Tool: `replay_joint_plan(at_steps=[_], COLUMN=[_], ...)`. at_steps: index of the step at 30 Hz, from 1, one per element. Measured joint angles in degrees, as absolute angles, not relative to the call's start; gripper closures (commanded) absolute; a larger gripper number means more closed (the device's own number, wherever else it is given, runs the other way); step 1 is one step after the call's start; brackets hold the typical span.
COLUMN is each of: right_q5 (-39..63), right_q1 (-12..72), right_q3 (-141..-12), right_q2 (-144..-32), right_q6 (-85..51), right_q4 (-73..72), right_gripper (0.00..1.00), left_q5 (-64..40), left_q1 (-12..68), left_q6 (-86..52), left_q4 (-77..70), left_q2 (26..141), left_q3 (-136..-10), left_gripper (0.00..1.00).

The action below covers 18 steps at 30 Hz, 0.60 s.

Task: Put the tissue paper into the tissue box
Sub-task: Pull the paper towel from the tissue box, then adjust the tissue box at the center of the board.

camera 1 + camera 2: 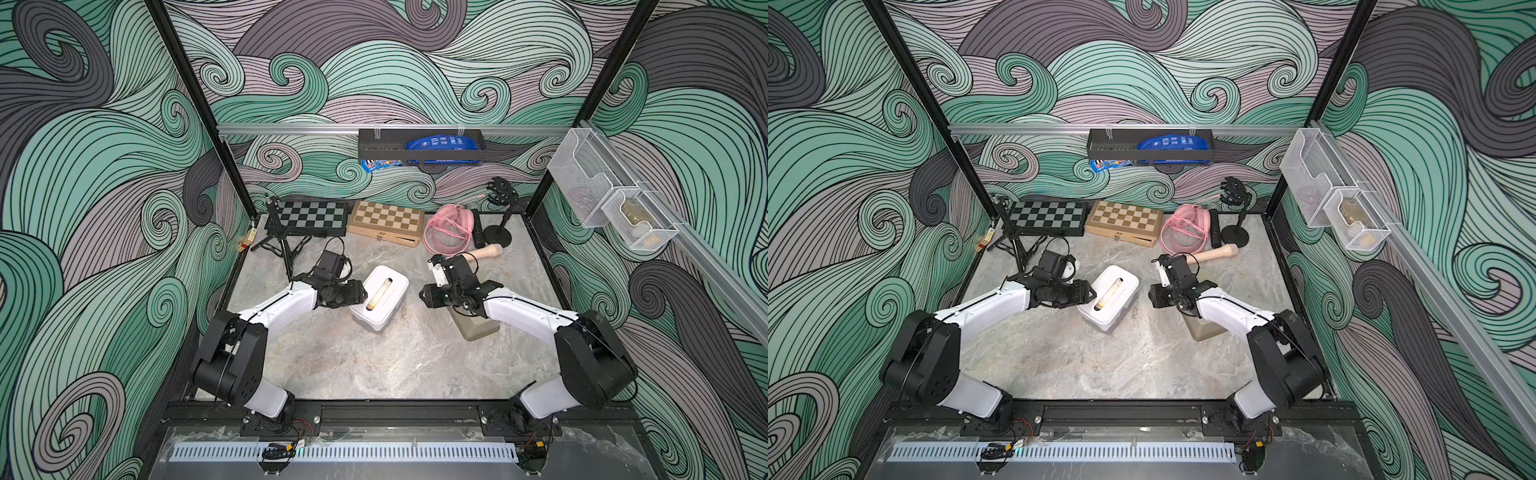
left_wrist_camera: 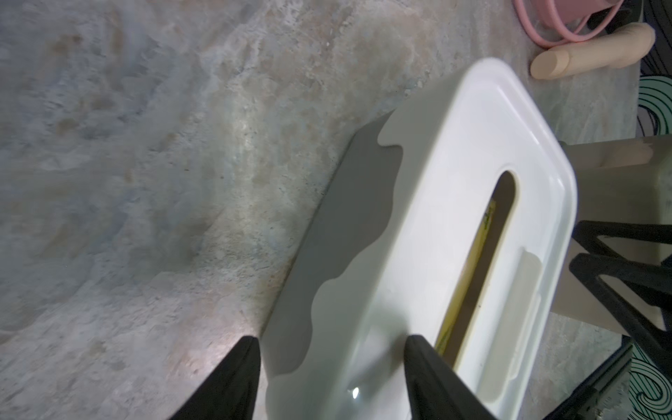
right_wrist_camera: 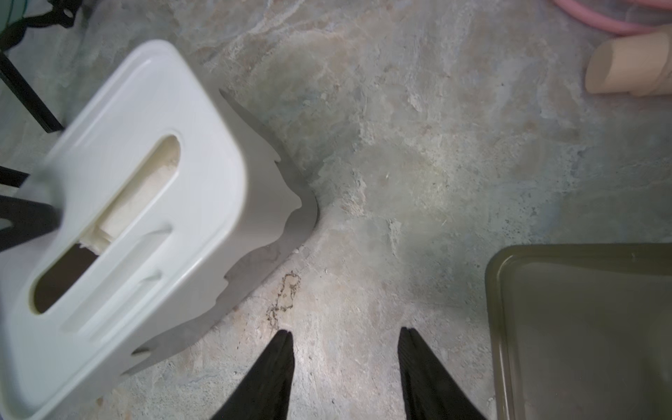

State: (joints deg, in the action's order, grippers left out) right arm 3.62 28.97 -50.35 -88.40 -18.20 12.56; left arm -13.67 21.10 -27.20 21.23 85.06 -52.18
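The white tissue box (image 1: 388, 309) (image 1: 1121, 303) lies at the middle of the table, its slot facing up. Through the slot in the right wrist view, white tissue paper (image 3: 140, 198) lies inside the tissue box (image 3: 203, 203). My left gripper (image 1: 364, 296) (image 2: 331, 342) is open at the box's left end. One finger hangs over the table beside the tissue box (image 2: 454, 152) and the other over its lid near the slot. My right gripper (image 1: 423, 296) (image 3: 345, 332) is open over bare table to the right of the box, holding nothing.
An olive-tan tray (image 1: 478, 330) (image 3: 582, 327) lies under the right arm. A wooden handle (image 1: 488, 252), pink cord (image 1: 446, 228), two chessboards (image 1: 386, 220) (image 1: 309, 216), a tripod (image 1: 278, 241) and a black stand (image 1: 498, 232) line the back. Open tabletop (image 1: 374, 365) lies in front.
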Motion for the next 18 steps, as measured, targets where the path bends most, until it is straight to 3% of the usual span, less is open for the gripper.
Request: replay_joint_plan(at_steps=[11,18], right_q5=[3.11,2.90], right_q1=[30.44,31.79], right_q3=[-60.16,-65.34], right_q2=[-99.79,-102.98], right_q6=[-15.09,-13.17], right_q4=[16.73,17.45], right_gripper=[0.46,0.45], left_q5=[-7.53,-9.17], left_q1=[16.21,14.24], left_q6=[-27.90,-28.14], left_q4=[22.83,22.28], left_q2=[77.41,83.40], left_q3=[-51.00,-46.37], left_gripper=[0.33,0.35])
